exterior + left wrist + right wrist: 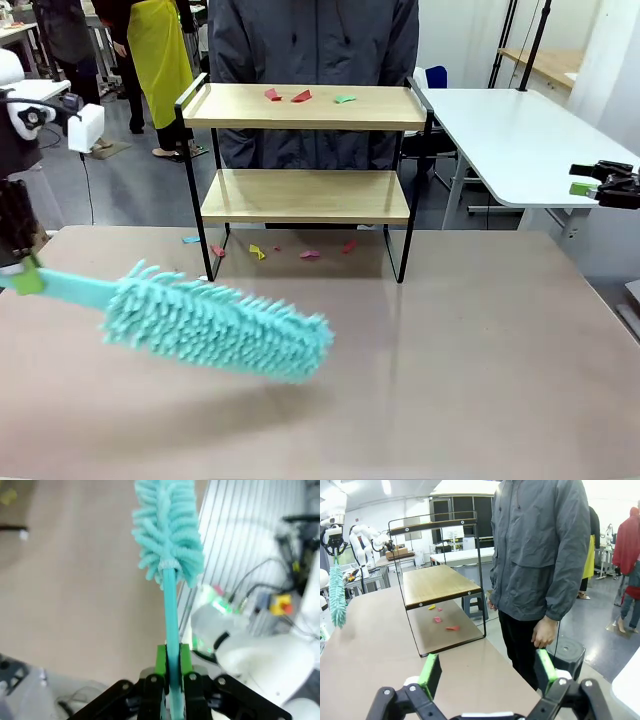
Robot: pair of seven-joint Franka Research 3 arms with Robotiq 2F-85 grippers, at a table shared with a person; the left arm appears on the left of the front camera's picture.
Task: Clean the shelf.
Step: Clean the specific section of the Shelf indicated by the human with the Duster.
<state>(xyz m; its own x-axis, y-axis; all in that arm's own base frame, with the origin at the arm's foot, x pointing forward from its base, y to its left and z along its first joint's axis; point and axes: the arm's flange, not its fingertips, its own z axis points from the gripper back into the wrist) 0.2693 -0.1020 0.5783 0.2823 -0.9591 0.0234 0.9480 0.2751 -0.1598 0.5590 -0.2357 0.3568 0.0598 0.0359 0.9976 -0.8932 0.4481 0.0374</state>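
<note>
The shelf (305,108) stands at the table's far middle, two wooden boards in a black frame. Three paper scraps (302,96), red and green, lie on its top board. More scraps (310,254) lie on the table under it. My left gripper (22,272) is at the left edge, shut on the handle of a teal fluffy duster (220,325) held low over the near-left table. In the left wrist view the green pads (161,661) clamp the duster's handle (171,610). My right gripper (487,672) is open and empty, out past the table's right side (598,184).
A person (315,40) in a grey jacket stands right behind the shelf at the far side. A white table (520,140) stands at the back right. The brown table (480,350) in front of the shelf is bare on the right half.
</note>
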